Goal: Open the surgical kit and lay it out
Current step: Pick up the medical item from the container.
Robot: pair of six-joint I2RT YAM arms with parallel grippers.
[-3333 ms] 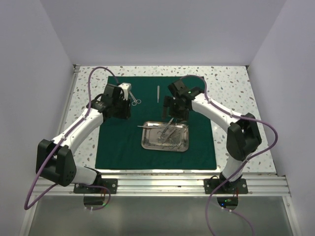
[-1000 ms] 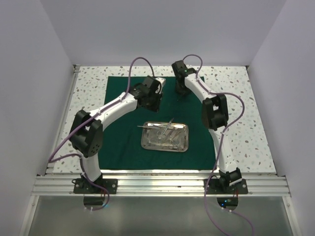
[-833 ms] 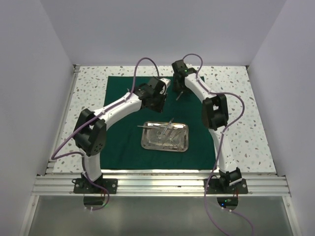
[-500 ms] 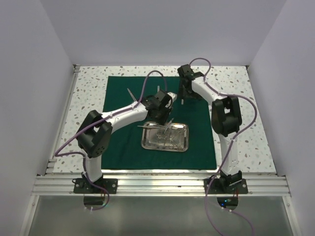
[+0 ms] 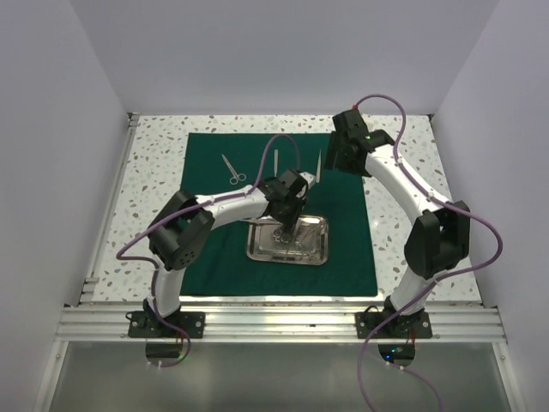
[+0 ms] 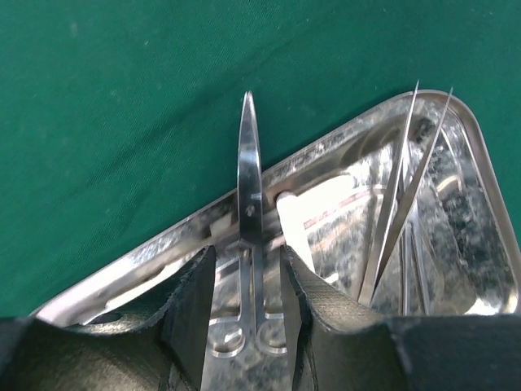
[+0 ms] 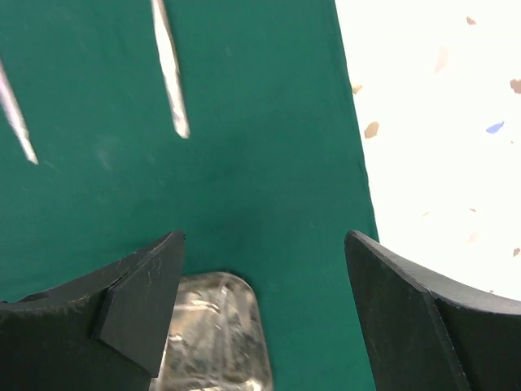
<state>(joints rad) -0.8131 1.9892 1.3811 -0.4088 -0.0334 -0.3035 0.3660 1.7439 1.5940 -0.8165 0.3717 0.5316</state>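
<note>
Just below frame centre, a small rectangular shiny steel tray [image 5: 322, 258] sits on the dark green cloth drape [image 5: 214, 249], which is spread over the speckled white worktop [image 5: 412, 240]. The left end effector [image 6: 248, 254] reaches into the tray, fingers apart astride slim silver ring-handled scissors [image 6: 249, 187] leaning on its rim. Higher up, a second pair of scissors [image 5: 232, 169] and two silver tweezers [image 5: 275, 161] lie on the cloth. At upper right, the right end effector [image 7: 262, 240] gapes wide, empty.

- Three plain pale walls close the space in: a back wall [image 5: 283, 51], a left wall [image 5: 43, 172] and a right wall [image 5: 506, 129].
- The tabletop [image 5: 154, 150] is white, flecked with brown and grey.
- An aluminium rail [image 5: 283, 324] runs along the near edge, and a thinner side strip [image 5: 111, 206] runs along the left.
- A dull grey surface [image 5: 274, 378] lies below the rail.
- The light is bright and even, bleaching the tabletop in the right wrist view.
</note>
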